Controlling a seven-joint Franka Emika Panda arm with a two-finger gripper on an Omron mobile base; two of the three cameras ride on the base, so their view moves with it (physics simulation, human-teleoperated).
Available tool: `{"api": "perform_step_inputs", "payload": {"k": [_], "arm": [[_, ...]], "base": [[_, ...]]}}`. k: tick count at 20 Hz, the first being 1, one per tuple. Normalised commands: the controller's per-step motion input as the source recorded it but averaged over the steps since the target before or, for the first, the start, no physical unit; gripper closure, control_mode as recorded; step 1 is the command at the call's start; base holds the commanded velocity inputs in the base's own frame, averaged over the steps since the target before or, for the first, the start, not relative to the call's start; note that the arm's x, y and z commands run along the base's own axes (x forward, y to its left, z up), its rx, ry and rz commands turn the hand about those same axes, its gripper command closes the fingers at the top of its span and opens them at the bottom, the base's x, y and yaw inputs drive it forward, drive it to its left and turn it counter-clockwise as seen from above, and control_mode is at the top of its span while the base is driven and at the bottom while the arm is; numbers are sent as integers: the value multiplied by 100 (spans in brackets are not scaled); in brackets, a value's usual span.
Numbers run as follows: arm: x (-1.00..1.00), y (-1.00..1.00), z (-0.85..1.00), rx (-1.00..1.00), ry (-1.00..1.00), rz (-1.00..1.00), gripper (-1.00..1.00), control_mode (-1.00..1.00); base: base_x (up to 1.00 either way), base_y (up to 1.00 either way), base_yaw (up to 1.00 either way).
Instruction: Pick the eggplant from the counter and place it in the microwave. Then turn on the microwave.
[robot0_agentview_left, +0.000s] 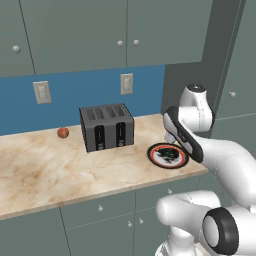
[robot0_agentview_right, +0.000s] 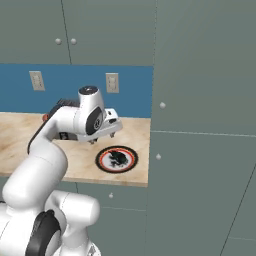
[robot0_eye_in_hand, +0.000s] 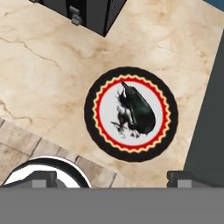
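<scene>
In the left base view, we are seeing the beige marbled counter (robot0_agentview_left: 45, 170) carrying a boxy grey toaster (robot0_agentview_left: 107, 127), a small reddish ball (robot0_agentview_left: 62, 132) near the back edge, and a round plate (robot0_agentview_left: 156, 149) at the right end.

In the right base view, the gripper (robot0_agentview_right: 106, 131) is hanging above that plate (robot0_agentview_right: 101, 159).

In the hand view, the dark, shiny, pointed eggplant (robot0_eye_in_hand: 140, 113) is lying on the plate (robot0_eye_in_hand: 103, 111), whose rim is black with a red zigzag ring. The two dark finger tips (robot0_eye_in_hand: 41, 178) are standing wide apart, holding nothing.
</scene>
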Motion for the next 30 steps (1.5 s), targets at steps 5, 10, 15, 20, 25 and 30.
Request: {"api": "perform_step_inputs", "payload": {"k": [5, 10, 15, 20, 25, 30], "arm": [[29, -9, -20, 0, 1, 1, -100, -100], [27, -5, -23, 0, 1, 1, -100, -100], [23, -1, -24, 0, 0, 1, -100, -100], [17, -3, -27, 0, 0, 0, -100, -100], [13, -7, -29, 0, 1, 0, -100, -100], [15, -9, -27, 0, 0, 1, -100, -100]], "base": [[0, 0, 0], [0, 0, 0], [0, 0, 0], [0, 0, 0], [0, 0, 0], [0, 0, 0]]}}
